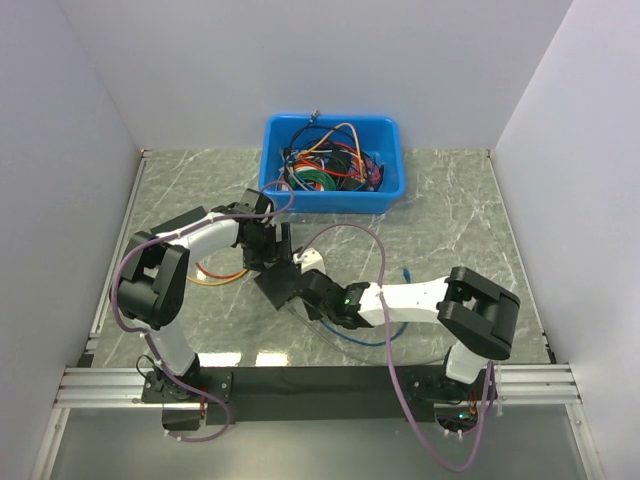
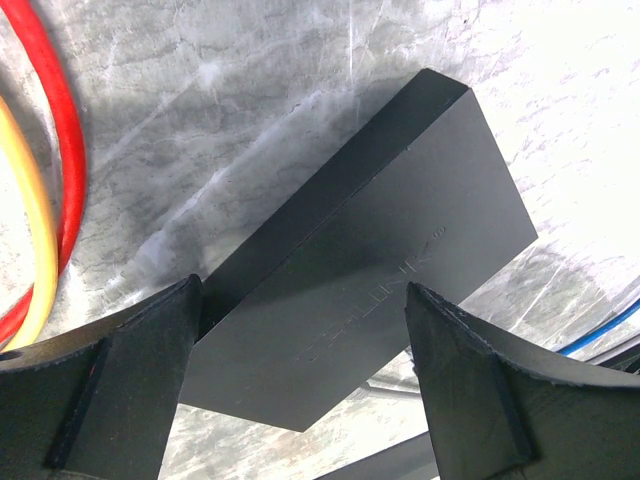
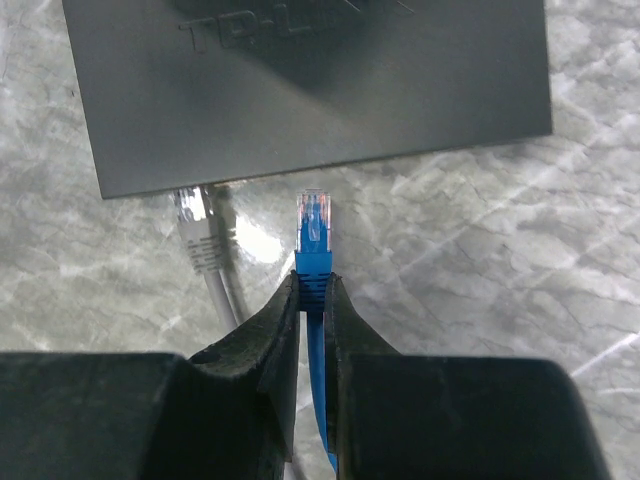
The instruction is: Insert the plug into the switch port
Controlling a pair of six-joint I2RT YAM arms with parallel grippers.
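The right gripper (image 3: 313,300) is pinched tight on the blue boot of the plug (image 3: 314,222), whose clear tip sits just short of the black switch (image 3: 300,80) edge on the counter (image 3: 480,260), while the left gripper (image 2: 300,390) straddles the switch, spread wide.

Two robot arms, one black switch box (image 1: 283,284); one blue bin (image 1: 333,163) of tangled cables, one blue-cabled plug (image 3: 314,222); one grey plug (image 3: 194,226), one orange cable loop (image 1: 212,276)
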